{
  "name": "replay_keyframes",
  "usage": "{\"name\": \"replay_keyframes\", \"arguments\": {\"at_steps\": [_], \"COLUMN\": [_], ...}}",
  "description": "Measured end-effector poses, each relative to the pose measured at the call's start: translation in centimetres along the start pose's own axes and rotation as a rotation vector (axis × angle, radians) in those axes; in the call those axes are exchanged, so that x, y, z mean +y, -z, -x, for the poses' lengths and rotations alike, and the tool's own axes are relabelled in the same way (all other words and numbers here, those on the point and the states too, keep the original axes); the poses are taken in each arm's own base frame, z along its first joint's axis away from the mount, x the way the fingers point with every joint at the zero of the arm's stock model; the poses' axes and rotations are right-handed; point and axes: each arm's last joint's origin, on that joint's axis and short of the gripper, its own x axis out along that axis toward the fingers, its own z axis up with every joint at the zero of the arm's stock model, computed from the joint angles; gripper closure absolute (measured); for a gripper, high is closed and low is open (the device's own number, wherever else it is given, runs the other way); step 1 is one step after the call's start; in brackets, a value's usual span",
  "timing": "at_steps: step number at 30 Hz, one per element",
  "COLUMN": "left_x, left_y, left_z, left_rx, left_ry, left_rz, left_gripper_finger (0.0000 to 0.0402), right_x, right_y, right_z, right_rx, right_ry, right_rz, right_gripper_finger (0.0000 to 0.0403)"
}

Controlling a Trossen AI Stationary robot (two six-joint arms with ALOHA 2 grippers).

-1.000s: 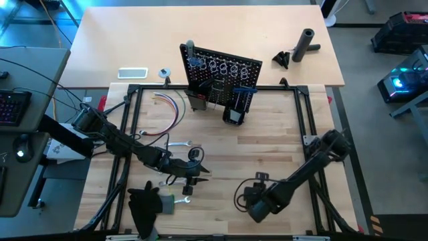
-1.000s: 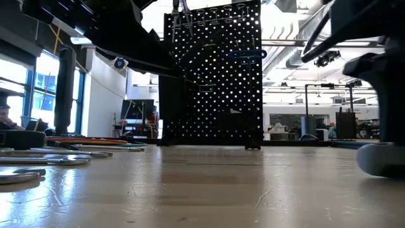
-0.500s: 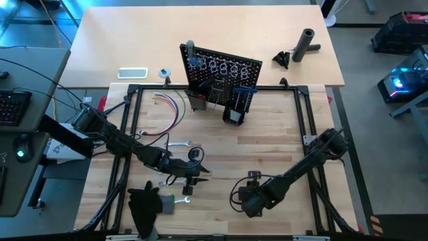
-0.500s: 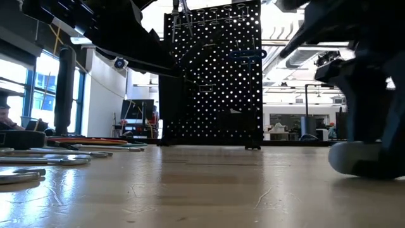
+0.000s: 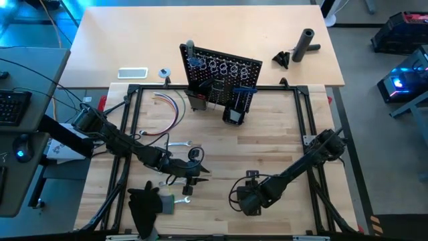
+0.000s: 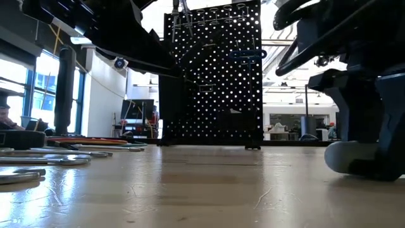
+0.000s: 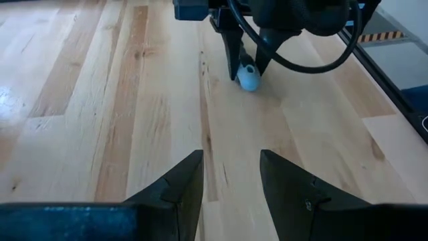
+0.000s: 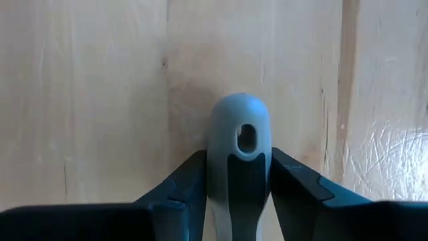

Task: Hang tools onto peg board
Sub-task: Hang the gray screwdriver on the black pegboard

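Now my right end effector (image 8: 237,175) has slid leftward along desk (image 5: 281,127), fingers clamped on grey tool handle (image 8: 239,134). Grip secured; lift toward peg board (image 5: 221,73), far ahead. Left end effector (image 7: 231,177) apart, empty.

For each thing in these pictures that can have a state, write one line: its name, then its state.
right gripper: low at the table, shut on the grey-handled tool
grey-handled tool: gripped between the fingers, handle end with a hole showing
left gripper: open, empty, over bare table
peg board: upright, some tools hung
wrenches: lying flat
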Motion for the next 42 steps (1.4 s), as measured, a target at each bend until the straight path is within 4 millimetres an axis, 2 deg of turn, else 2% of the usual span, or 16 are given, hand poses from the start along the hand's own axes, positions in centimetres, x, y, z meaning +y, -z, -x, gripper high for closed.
{"name": "replay_keyframes", "arguments": {"at_steps": [5,10,12,17,22,26,31,36,42], "left_x": [0.1,0.1,0.0,-0.2,0.0,0.1,0.4,0.7,0.7], "left_y": [0.0,-0.3,-0.4,-0.4,-0.4,-0.5,-0.6,-0.7,-0.7], "left_z": [0.0,0.0,0.0,0.0,0.0,0.0,0.0,-0.1,-0.1], "left_rx": [-0.002,-0.028,-0.038,-0.044,-0.052,-0.056,-0.062,-0.069,-0.072], "left_ry": [-0.003,-0.005,-0.002,-0.014,-0.053,-0.083,-0.102,-0.114,-0.113], "left_rz": [0.002,0.025,0.029,0.033,0.021,-0.005,-0.017,-0.009,-0.008], "left_gripper_finger": [0.0261,0.0261,0.0261,0.0261,0.0261,0.0261,0.0261,0.0261,0.0261], "right_x": [-1.5,-4.9,-6.9,-12.4,-17.7,-20.8,-23.9,-26.0,-28.0], "right_y": [-1.5,-4.2,-5.3,-6.7,-6.0,-5.0,-4.5,-4.4,-3.8], "right_z": [1.5,5.7,8.2,16.9,25.5,30.1,32.6,33.2,34.8], "right_rx": [-0.071,-0.231,-0.315,-0.611,-0.966,-1.224,-1.439,-1.497,-1.556], "right_ry": [0.091,0.216,0.273,0.423,0.51,0.543,0.572,0.607,0.602], "right_rz": [0.022,0.026,0.016,-0.054,-0.097,-0.086,-0.066,-0.075,-0.11], "right_gripper_finger": [0.0279,0.0279,0.0279,0.028,0.028,0.028,0.028,0.028,0.028]}}
